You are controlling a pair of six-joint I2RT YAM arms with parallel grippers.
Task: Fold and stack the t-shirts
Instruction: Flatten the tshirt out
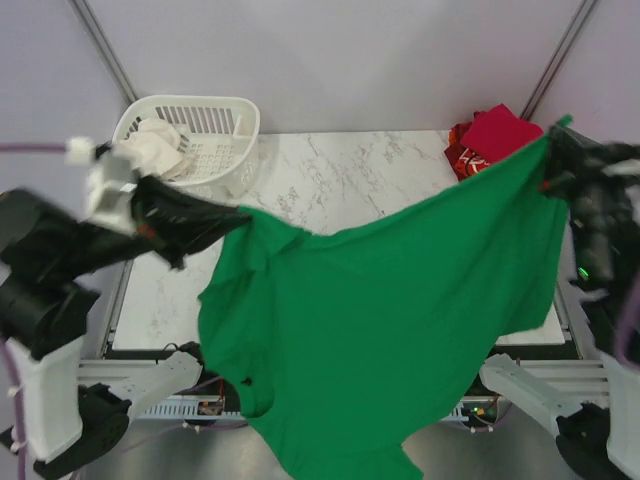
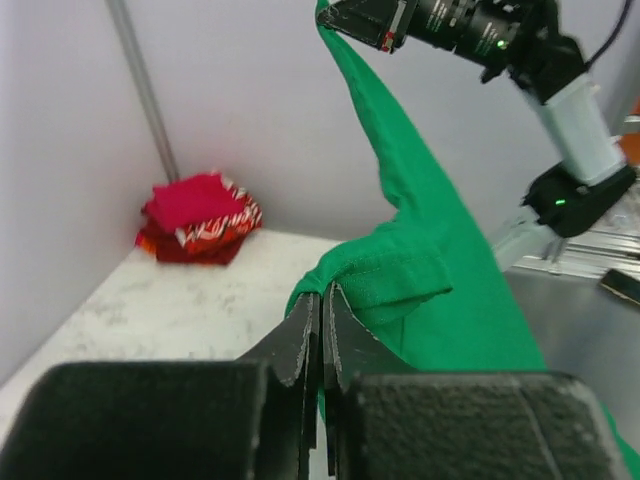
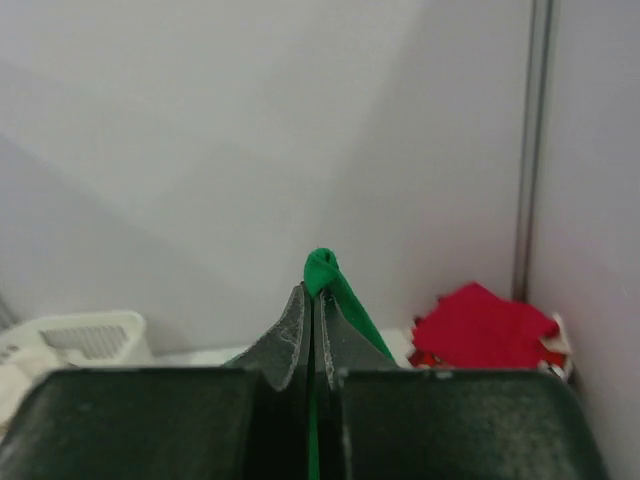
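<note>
One green shirt [image 1: 380, 300] hangs spread across the middle of the frame, stretched between two grippers. The left gripper [image 1: 238, 214] is clamped tight on its edge at centre left, the right gripper [image 1: 552, 158] pinched on a corner at upper right. Two folded shirts, a crimson shirt [image 1: 500, 128] atop a red printed shirt [image 1: 465, 157], lie upper right on the table [image 1: 340, 170]; one white basket [image 1: 215, 108] stands upper left.

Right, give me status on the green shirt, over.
Left end effector and right end effector both shut on green shirt. Shirt stretched between them in the air, unfolded. Red shirts stacked at far right corner, clear of it.
</note>
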